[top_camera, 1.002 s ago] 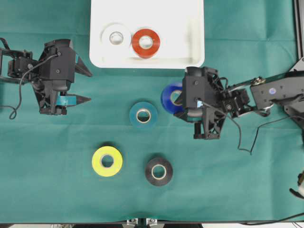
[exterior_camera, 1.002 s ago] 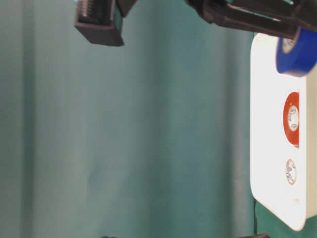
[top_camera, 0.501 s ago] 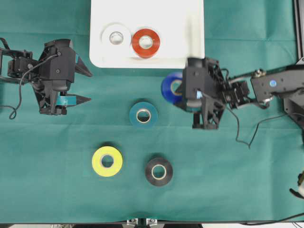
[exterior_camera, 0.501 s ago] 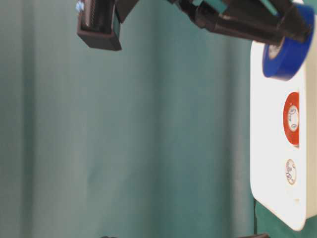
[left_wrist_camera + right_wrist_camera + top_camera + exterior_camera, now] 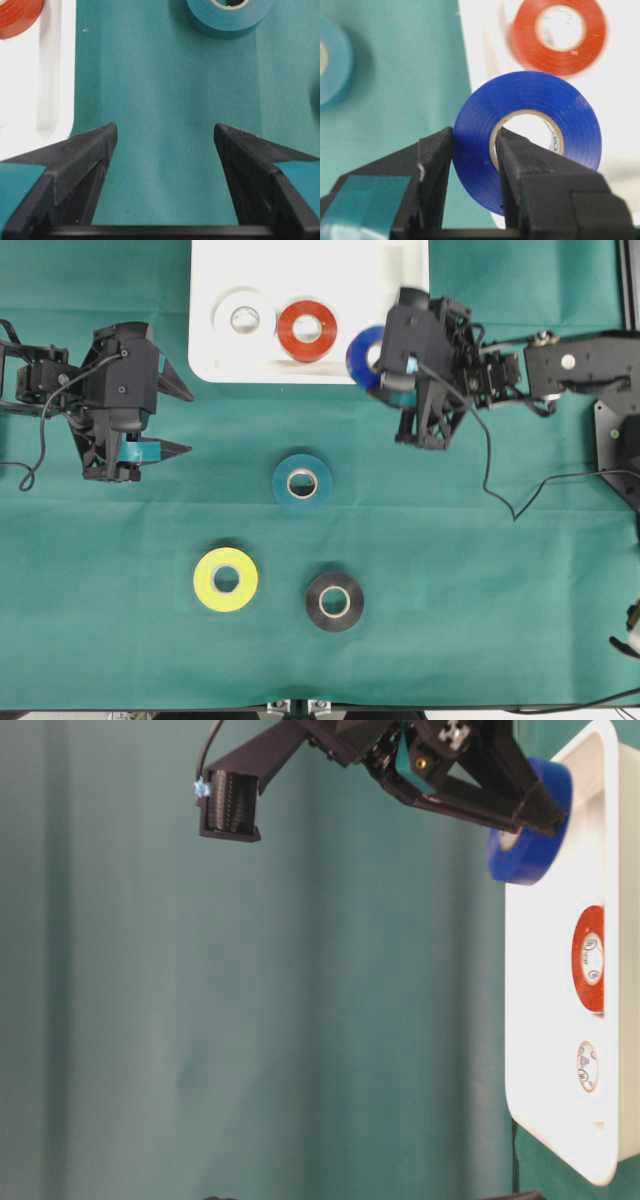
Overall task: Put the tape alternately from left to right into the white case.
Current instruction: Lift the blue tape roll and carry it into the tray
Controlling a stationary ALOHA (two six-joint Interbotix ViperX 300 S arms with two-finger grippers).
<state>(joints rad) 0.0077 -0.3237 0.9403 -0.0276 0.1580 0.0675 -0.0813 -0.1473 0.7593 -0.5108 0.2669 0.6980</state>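
- The small roll of blue electrical tape (image 5: pixel 364 356) hung in the air at the near right corner of the shallow glossy white plastic case (image 5: pixel 400 300), its edge over the raised rim.
- The right gripper (image 5: pixel 472 165) was clamped on it, one finger on the outer wall and the other inside the pale core.
- Inside the case, a white roll (image 5: pixel 244 319) lay leftmost with a red-orange roll (image 5: pixel 307 329) just to its right, near each other; whether they touched could not be told.
- The step in hand looked like carrying the blue roll over the rim and setting it to the right of the red-orange one.
- To do it well, the roll would need to clear the rim fully, be lowered flat onto the bare white floor, and only then be let go, so that it would not tip or nudge its neighbour.
- The left gripper (image 5: pixel 165 145) hung wide open over the green cloth (image 5: pixel 480 570) left of the case, holding nothing.
- A teal roll (image 5: pixel 302 482) lay on the cloth near the middle, with a yellow roll (image 5: pixel 225 580) and a black roll (image 5: pixel 334 601) nearer the front edge, all well apart.
- Nothing stood between the blue roll and its spot except the rim.
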